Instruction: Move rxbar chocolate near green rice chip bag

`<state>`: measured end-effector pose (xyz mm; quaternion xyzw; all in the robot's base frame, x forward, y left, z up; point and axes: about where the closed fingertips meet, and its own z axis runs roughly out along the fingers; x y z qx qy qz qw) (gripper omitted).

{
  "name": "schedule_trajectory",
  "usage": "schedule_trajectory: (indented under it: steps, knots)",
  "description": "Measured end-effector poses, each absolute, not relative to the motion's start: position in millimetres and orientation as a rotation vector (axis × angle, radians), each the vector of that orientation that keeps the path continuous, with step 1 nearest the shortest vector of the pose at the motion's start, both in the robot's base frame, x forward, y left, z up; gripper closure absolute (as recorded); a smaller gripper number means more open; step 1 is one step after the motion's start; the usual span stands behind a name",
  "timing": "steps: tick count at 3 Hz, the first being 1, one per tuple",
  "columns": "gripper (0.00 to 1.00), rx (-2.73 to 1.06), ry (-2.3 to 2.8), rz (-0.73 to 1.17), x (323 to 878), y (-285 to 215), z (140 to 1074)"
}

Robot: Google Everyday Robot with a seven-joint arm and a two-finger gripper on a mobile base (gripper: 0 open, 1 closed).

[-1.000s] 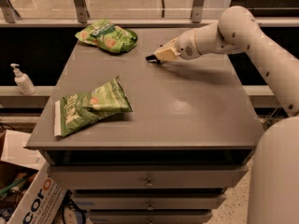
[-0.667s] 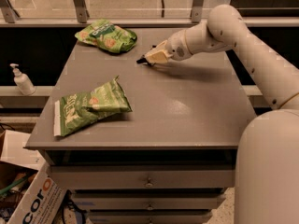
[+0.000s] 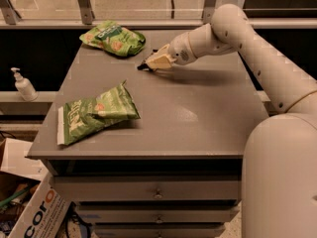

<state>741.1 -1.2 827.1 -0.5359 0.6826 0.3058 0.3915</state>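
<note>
Bar gripped, close beside the rice chip bag.
Jaws clenched on the bar [image 3: 143,67], dark end poking out; gripper [image 3: 149,65] low over the surface [image 3: 198,118] at the back, just right of the rice chip bag [image 3: 113,37], likely held low for setting down nearby; flatter bag [image 3: 94,114] well apart.

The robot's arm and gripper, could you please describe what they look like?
The arm is off-white: smooth, rounded tubular segments with small dark dots near the joints, no loose cables showing. The gripper, over the table near the green rice chip bag, is a cream-yellow tapering wedge.
</note>
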Motion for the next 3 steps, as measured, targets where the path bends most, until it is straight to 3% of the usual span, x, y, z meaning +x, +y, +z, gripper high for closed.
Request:
schedule_trajectory:
  steps: [3]
  knots:
    - [1.00, -1.314, 1.672, 0.732, 745, -1, 842]
